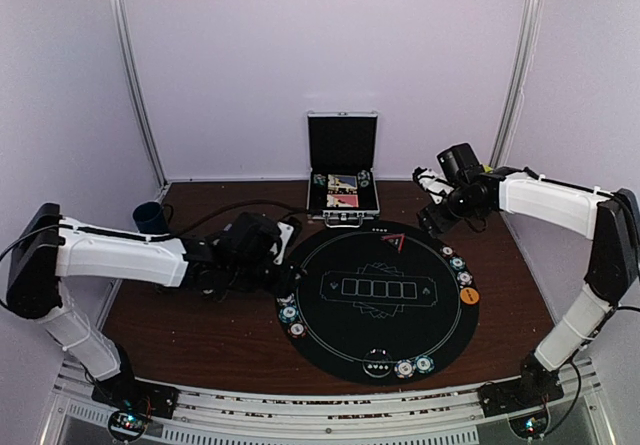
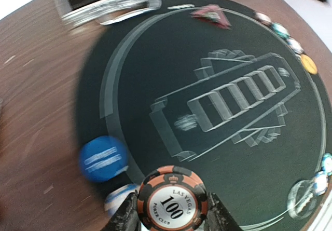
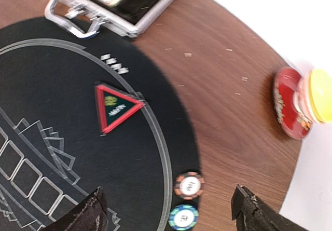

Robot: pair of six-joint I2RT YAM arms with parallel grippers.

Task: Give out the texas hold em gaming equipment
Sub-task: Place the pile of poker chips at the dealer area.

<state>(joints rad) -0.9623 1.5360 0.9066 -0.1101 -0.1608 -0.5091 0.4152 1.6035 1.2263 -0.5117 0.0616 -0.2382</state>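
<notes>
My left gripper [image 2: 173,219] is shut on an orange-and-black "100" poker chip [image 2: 173,199], held flat-faced over the left rim of the round black poker mat [image 1: 375,300]. A blue button [image 2: 103,158] and a white-blue chip [image 2: 118,197] lie just left of it. My right gripper [image 3: 168,215] hangs open above the mat's far right rim, with an orange chip [image 3: 188,185] and a teal chip [image 3: 183,216] lying between its fingers. More chips [image 1: 460,270] and an orange button [image 1: 470,295] line the right rim. Others [image 1: 405,367] sit at the near rim. I cannot make out any loose cards.
The open silver case [image 1: 343,165] stands behind the mat, with chips and coloured items inside. A dark blue mug [image 1: 150,215] sits at the back left. A red and yellow round object [image 3: 298,104] lies at the table's right edge. White walls enclose the table.
</notes>
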